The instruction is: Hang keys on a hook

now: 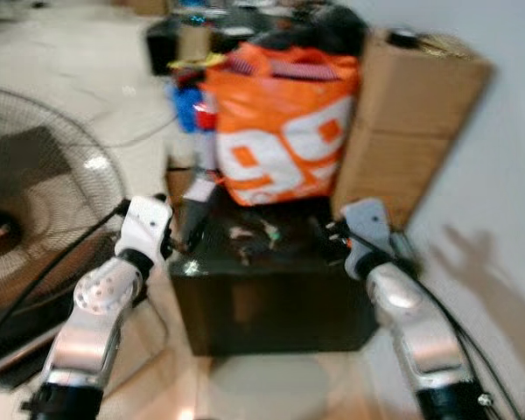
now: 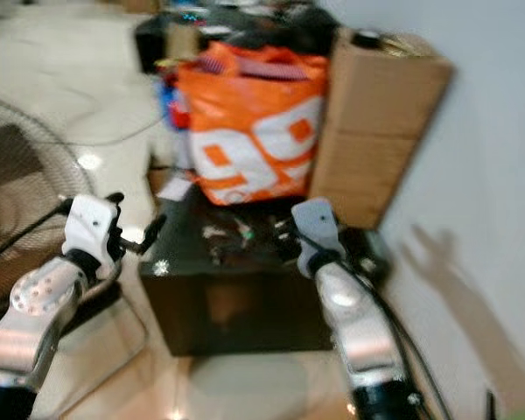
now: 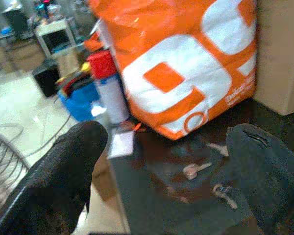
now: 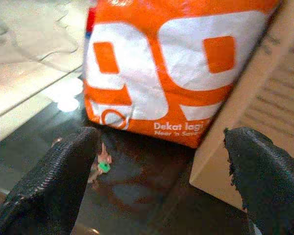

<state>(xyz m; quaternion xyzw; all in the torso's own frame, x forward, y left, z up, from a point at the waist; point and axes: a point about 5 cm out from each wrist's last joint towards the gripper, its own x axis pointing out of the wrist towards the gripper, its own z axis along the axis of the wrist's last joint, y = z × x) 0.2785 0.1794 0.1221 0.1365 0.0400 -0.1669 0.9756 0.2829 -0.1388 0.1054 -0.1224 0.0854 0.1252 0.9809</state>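
A few small keys [image 1: 252, 234] lie loose on the dark glossy top of a low black table [image 1: 271, 306]; one carries a green tag [image 4: 104, 166]. My left gripper [image 1: 189, 233] hovers at the table's left edge, open, with nothing between its black fingers [image 3: 73, 161]. In the left wrist view the keys [image 3: 196, 170] lie just ahead of it. My right gripper [image 1: 329, 236] hangs over the table's right side, also open and empty, a short way from the keys. The head views are blurred.
An orange and white shopping bag [image 1: 284, 131] stands on the table's back, with a tall cardboard box [image 1: 411, 122] against the wall to its right. A red-capped spray can [image 3: 108, 83] and a blue tub sit left of the bag. A floor fan [image 1: 35, 219] stands at the left.
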